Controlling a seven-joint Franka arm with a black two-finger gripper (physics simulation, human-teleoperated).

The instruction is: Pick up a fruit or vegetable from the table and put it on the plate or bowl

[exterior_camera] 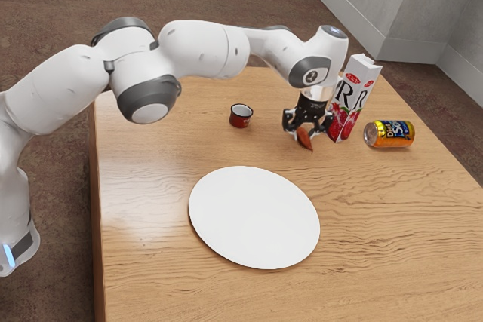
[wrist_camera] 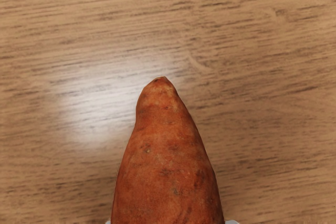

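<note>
A reddish-orange sweet potato (exterior_camera: 305, 138) hangs point-down between the fingers of my black gripper (exterior_camera: 306, 132), just above the wooden table (exterior_camera: 392, 209). The gripper is shut on it. In the wrist view the sweet potato (wrist_camera: 167, 166) tapers to a tip over the bare wood. A large flat white plate (exterior_camera: 253, 216) lies on the table nearer the front, toward the exterior view's left of the gripper, with nothing on it.
A small red mug (exterior_camera: 241, 115) stands to the exterior view's left of the gripper. A tall red-and-white juice carton (exterior_camera: 352, 97) stands close beside the gripper on its other side. An orange and blue can (exterior_camera: 389, 133) lies on its side beyond the carton.
</note>
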